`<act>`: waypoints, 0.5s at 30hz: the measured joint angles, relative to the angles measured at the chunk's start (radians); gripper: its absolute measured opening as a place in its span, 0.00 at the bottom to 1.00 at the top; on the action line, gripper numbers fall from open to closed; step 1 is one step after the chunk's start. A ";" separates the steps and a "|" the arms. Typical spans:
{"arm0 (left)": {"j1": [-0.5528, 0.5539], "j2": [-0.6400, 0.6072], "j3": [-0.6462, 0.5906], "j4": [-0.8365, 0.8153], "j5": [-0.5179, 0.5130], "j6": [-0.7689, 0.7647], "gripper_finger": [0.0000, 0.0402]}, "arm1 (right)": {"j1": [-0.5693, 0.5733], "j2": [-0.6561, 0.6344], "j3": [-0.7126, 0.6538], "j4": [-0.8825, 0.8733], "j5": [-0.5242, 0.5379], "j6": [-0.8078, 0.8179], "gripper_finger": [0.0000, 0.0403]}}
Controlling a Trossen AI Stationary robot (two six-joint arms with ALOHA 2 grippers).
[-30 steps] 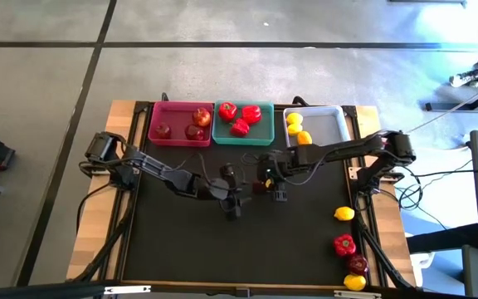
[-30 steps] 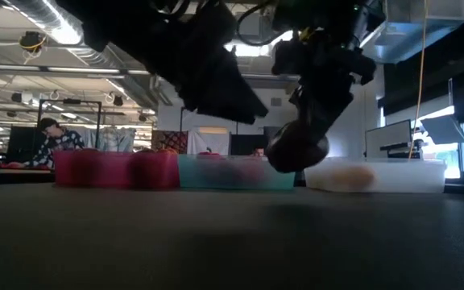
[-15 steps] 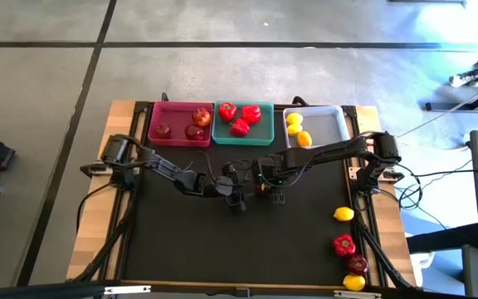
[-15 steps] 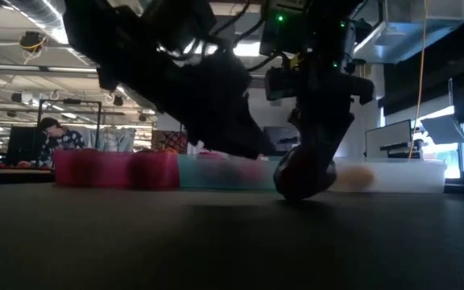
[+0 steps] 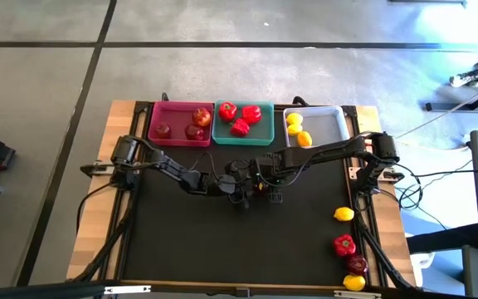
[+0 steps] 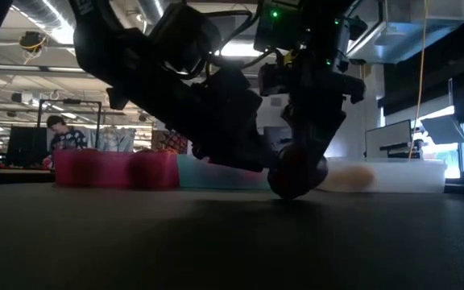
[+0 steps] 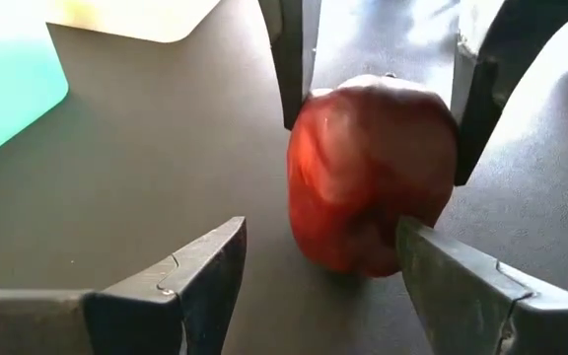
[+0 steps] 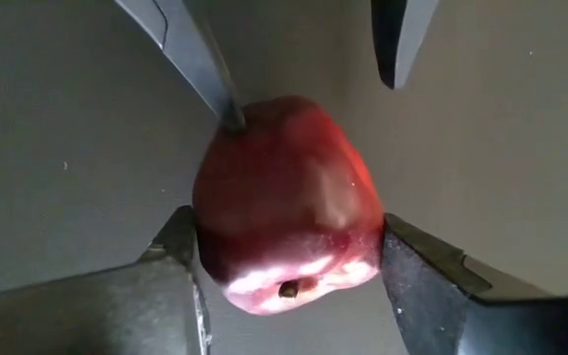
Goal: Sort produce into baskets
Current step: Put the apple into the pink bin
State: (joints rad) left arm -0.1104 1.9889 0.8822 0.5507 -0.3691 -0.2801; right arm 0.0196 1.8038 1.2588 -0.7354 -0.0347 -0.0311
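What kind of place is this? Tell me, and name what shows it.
Probably a robotics lab or open workshop. The low view shows a person at a bench under strip lights and exposed ceiling ducts, and a monitor stands behind the black table.

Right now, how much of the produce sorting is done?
Done: three apples in the pink-magenta plastic basket, three peppers in the teal basket, two lemons in the pale basket. In hand: a dark red round apple at mid-table between both grippers, right gripper gripping it, left gripper open. Left: four pieces at the table's right edge.
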 joint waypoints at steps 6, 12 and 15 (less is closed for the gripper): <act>0.000 0.015 0.001 -0.015 0.000 0.019 0.64 | 0.000 -0.004 0.004 0.020 -0.001 0.002 0.57; 0.003 0.020 -0.002 -0.049 0.002 0.047 0.64 | 0.000 -0.005 0.006 0.065 -0.004 0.004 0.66; 0.004 0.020 -0.002 -0.084 0.002 0.047 0.64 | 0.000 -0.005 0.005 0.056 -0.004 0.004 0.69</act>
State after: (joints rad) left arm -0.1069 2.0090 0.8799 0.4666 -0.3676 -0.2329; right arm 0.0193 1.7992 1.2636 -0.6794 -0.0387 -0.0269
